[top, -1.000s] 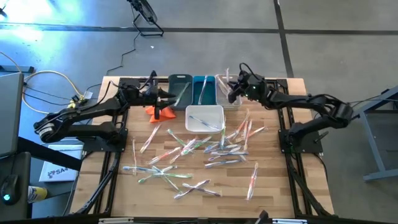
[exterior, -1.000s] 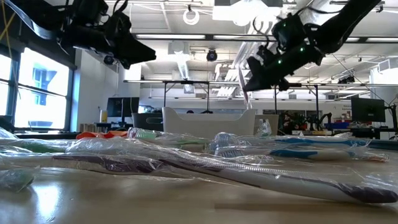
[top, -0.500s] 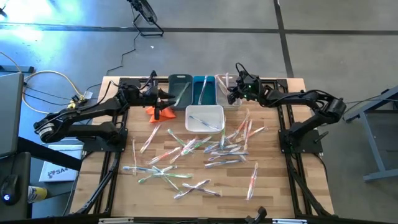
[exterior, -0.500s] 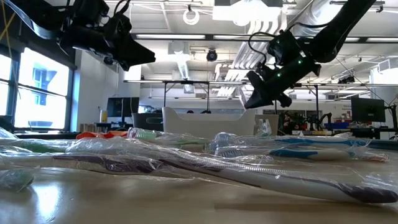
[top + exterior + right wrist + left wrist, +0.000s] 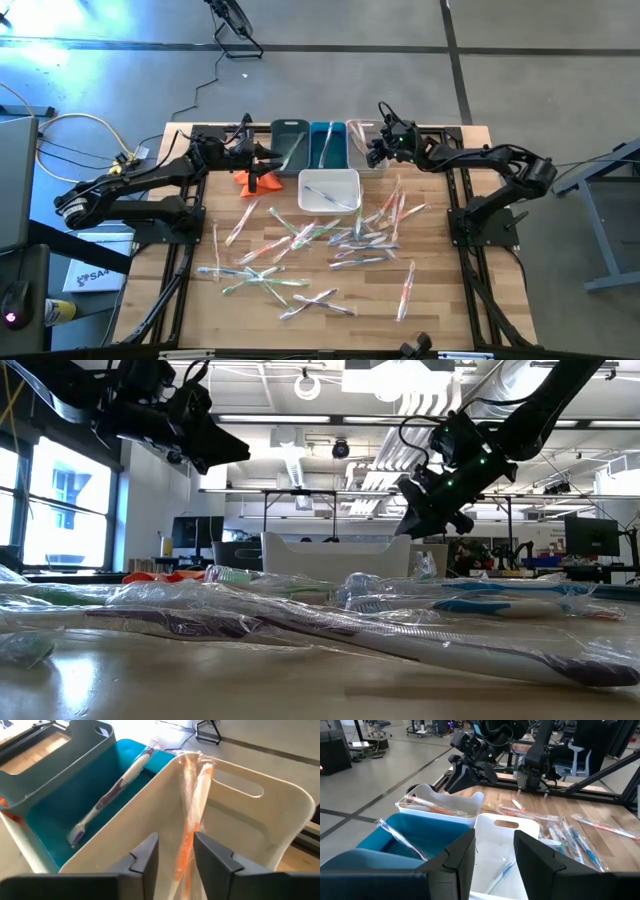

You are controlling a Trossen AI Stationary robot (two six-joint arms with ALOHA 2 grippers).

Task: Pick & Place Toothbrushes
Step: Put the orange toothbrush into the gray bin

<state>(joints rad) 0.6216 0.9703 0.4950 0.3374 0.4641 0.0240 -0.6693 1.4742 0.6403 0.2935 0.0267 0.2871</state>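
**Right arm has just let an orange toothbrush go into the cream bin**

Nearest in the low view, the pile of thin plastic-wrapped toothbrushes (image 5: 330, 622) lies scattered on the slatted wooden table (image 5: 200, 310), unsorted. Farther back, the white rectangular bin (image 5: 329, 190) holds one blue brush. Beyond it, the right gripper (image 5: 377, 152) hangs over the cream plastic bin (image 5: 260, 825); its jaws, clamped a second ago, now stand apart, and the wrapped orange-handled toothbrush (image 5: 192, 815) leans loose inside that bin. That placement looks done, so the pile is probably next. The left gripper (image 5: 262, 158) waits by the grey-blue bin (image 5: 289, 145), jaws parted and empty as before.
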